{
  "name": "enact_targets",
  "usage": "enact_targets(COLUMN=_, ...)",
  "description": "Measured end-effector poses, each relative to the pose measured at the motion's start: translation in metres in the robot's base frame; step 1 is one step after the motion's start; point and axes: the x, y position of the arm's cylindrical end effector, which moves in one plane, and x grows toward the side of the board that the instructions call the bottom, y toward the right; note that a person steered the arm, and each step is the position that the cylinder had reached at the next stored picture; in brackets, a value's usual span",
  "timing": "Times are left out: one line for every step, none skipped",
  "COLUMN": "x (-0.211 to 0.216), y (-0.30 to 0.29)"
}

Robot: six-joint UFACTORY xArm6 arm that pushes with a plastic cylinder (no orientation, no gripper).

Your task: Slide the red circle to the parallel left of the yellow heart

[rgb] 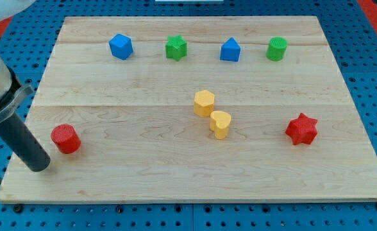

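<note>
The red circle [65, 138] sits near the left edge of the wooden board. The yellow heart [220, 123] stands near the board's middle, touching or nearly touching a yellow hexagon [204, 102] at its upper left. My tip [40, 164] rests on the board just below and left of the red circle, close to it, with a small gap. The rod slants up to the view's left.
Along the view's top stand a blue cube [120, 46], a green star [175, 47], a blue triangular block [230, 50] and a green cylinder [277, 49]. A red star [301, 129] sits at the right. The board [175, 173] lies on a blue perforated base.
</note>
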Motion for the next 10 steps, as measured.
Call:
enact_targets(x=-0.027, y=0.0)
enact_targets(x=-0.027, y=0.0)
enact_targets(x=-0.027, y=0.0)
enact_targets(x=-0.03, y=0.013)
enact_targets(x=-0.033, y=0.032)
enact_targets(x=-0.049, y=0.049)
enact_targets(x=-0.067, y=0.053)
enact_targets(x=-0.079, y=0.047)
enact_targets(x=-0.094, y=0.019)
enact_targets(x=-0.094, y=0.017)
